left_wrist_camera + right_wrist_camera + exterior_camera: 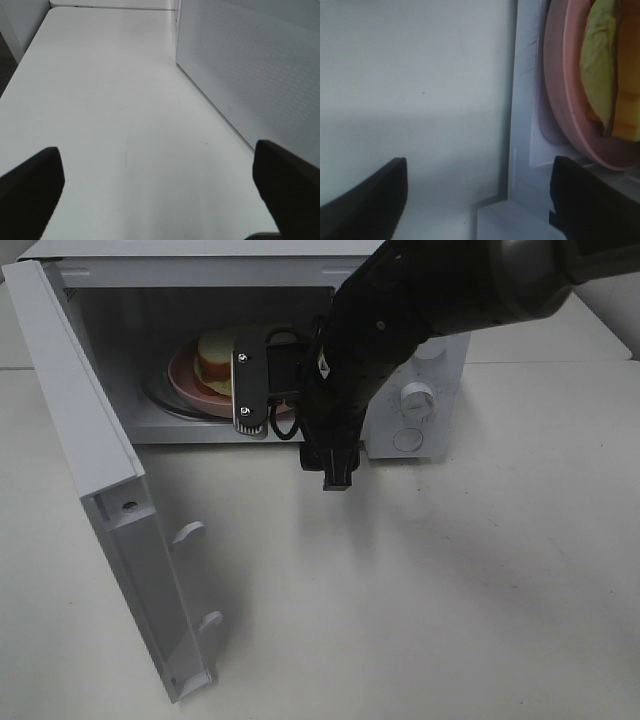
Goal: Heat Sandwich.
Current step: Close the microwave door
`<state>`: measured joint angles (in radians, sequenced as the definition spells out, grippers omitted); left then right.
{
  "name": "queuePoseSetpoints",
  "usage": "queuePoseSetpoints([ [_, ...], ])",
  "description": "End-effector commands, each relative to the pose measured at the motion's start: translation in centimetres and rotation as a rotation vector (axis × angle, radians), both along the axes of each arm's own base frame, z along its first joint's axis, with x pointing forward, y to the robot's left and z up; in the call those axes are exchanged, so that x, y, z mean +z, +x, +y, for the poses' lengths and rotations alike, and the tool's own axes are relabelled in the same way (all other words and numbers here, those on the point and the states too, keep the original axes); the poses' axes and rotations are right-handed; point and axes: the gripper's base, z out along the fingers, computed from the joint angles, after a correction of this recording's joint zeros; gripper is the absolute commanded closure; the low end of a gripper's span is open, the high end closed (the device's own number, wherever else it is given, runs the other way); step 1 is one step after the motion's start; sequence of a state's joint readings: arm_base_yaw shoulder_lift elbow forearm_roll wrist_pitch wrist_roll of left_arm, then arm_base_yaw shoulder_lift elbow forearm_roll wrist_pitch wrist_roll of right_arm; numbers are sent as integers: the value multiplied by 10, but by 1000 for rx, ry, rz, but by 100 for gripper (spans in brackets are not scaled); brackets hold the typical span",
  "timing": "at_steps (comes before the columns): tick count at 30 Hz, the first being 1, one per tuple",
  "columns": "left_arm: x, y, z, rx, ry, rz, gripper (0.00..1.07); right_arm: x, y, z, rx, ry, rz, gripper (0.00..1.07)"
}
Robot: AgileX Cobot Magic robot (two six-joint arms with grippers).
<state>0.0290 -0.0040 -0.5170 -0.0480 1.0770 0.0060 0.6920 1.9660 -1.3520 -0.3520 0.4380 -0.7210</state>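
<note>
Door [100,500] of the white microwave [440,355] stands swung wide open at the far left of the high view, its inner face turned toward the cavity. The left gripper [156,147] shows only in its own wrist view. Its two dark fingers are spread wide with nothing between them, above bare white bench [100,100] and beside a white perforated panel [250,70].

Further right, inside the open cavity, the sandwich [214,358] lies on a round pink plate [183,380]. The black right arm [420,300] comes down across the right part of the opening and hides the plate's right side. The right gripper [337,475] hangs outside the cavity, just in front of the sill, pointing down at the bench, fingers spread and holding nothing. The sandwich lies behind it and to its left, apart from both fingers. In the right wrist view, yellow-green filling and the plate's rim sit just past the sill. A white knob [417,397] is on the control panel at the right.
</note>
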Motion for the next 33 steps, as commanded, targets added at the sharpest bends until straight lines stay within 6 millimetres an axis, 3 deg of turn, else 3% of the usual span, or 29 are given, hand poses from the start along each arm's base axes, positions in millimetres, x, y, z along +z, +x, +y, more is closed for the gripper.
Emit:
queuePoseSetpoints([
  [1,0,-3,0,4,-7,-30,9,6,-4,-4,-13,11,-6,31],
  [14,0,-3,0,4,-7,-30,9,32,-54,-45,-163,99,28,31],
  [19,0,-3,0,4,-7,-30,9,38,-63,-53,-216,136,34,31],
  [33,0,-3,0,4,-7,-30,9,64,-116,-97,-677,388,144,31],
])
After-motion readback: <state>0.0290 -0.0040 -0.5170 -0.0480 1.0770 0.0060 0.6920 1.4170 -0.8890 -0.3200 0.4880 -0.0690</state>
